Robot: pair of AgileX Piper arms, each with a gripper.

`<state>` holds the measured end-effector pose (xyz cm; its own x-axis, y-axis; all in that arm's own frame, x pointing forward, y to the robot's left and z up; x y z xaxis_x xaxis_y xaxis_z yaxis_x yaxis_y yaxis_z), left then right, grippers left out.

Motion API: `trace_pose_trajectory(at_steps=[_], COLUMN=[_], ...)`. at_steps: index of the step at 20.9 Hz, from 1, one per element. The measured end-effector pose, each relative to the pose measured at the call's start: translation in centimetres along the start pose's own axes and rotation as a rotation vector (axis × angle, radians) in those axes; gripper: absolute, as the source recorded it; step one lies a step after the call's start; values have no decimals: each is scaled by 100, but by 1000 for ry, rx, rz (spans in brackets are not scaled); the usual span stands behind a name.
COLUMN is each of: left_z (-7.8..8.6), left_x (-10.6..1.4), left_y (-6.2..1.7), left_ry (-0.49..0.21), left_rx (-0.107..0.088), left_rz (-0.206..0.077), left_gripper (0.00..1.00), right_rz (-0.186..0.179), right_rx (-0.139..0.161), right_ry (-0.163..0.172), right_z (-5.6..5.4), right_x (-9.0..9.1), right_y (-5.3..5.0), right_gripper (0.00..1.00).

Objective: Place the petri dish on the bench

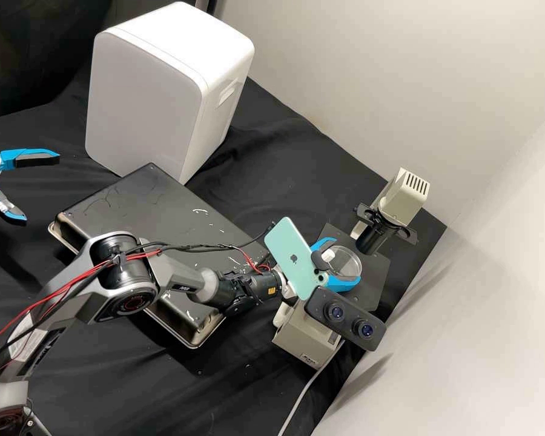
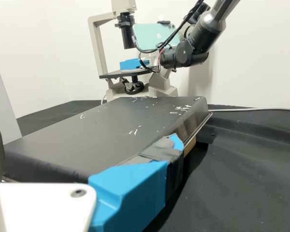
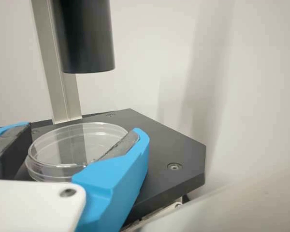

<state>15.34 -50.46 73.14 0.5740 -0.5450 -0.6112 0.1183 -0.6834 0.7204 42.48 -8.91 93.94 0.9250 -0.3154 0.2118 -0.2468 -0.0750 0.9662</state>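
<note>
A clear petri dish (image 1: 344,259) (image 3: 75,145) rests on the black stage (image 1: 378,274) (image 3: 169,145) of a microscope at the bench's right. My right gripper (image 1: 339,264) (image 3: 77,131) is around it. One blue finger stands on each side, and both pads touch the dish's rim, so it is shut on the dish. A dark lens tube (image 3: 84,34) hangs just above the dish. Far to the left my left gripper (image 1: 30,186) (image 2: 84,137) hovers open over the black cloth, holding nothing.
A black flat tray (image 1: 157,206) (image 2: 111,130) lies between the arms under the right arm. A white box (image 1: 163,85) stands behind it. The microscope body (image 1: 309,339) and eyepieces (image 1: 348,318) sit beside the stage. A pale wall runs close on the right.
</note>
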Motion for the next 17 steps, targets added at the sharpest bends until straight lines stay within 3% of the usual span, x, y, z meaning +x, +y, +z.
trace_pose_trajectory(at_steps=[9, 17], left_z=[-1, -3], left_x=[1, 3], left_y=[-4, -8], left_ry=[0, 0], left_rx=[-2, -3], left_rz=[-2, -4], left_gripper=[100, 100], right_rz=[-15, -26], right_rx=[19, 94], right_ry=[6, 11], right_z=[-1, -39], right_x=[-62, -349], right_y=[-35, -43], right_gripper=[0, 0])
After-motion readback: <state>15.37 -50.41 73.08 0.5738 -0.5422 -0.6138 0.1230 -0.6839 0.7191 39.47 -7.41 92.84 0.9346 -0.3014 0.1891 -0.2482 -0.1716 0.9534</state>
